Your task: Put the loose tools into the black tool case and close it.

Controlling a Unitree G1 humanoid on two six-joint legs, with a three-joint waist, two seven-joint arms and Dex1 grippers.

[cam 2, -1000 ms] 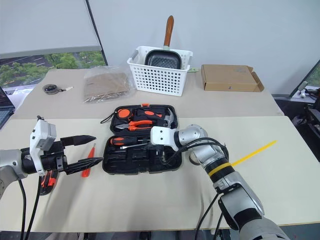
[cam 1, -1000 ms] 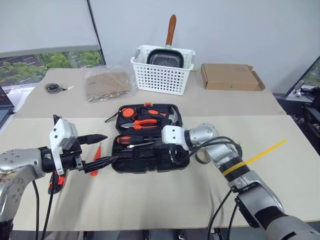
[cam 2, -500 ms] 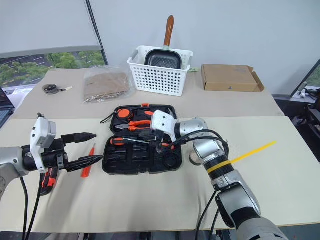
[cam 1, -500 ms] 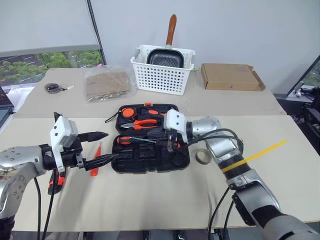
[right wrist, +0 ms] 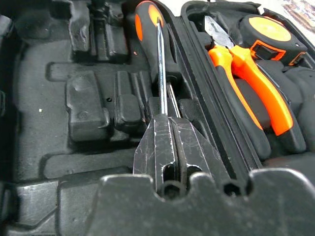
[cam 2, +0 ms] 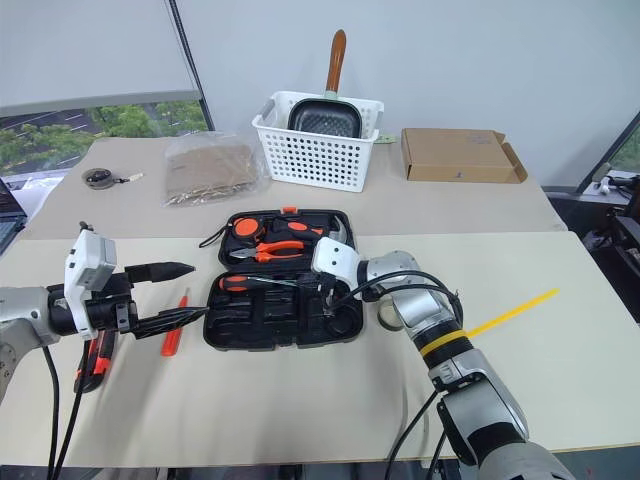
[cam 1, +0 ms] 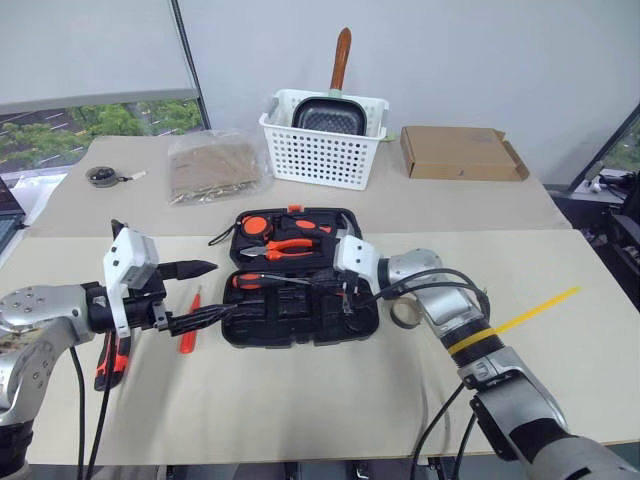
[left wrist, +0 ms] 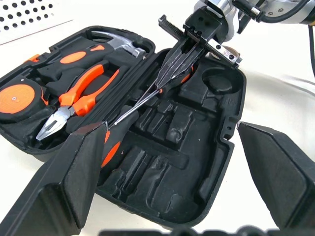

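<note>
Black tool case (cam 1: 300, 280) lies open at frame centre on tabletop (cam 1: 300, 400). Right gripper (right wrist: 165, 142) over case's near half, jaws closed on steel shaft of screwdriver (right wrist: 158, 59), its black-orange handle in recess by hinge. Left gripper (cam 1: 200, 295) at left of case, jaws wide apart, empty. Thin orange tool (cam 1: 189, 322) and black-orange tool (cam 1: 112, 358) loose on tabletop, lower left.

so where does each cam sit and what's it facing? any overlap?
Left eye, right eye: on the head, facing forward and down at the table; both arms show.
Left wrist: on the left arm, looking between its open left gripper into the black tool case; right gripper opposite.
Right wrist: on the right arm, along its shut right gripper at the screwdriver.
Shared: all four see the case and screwdriver.
</note>
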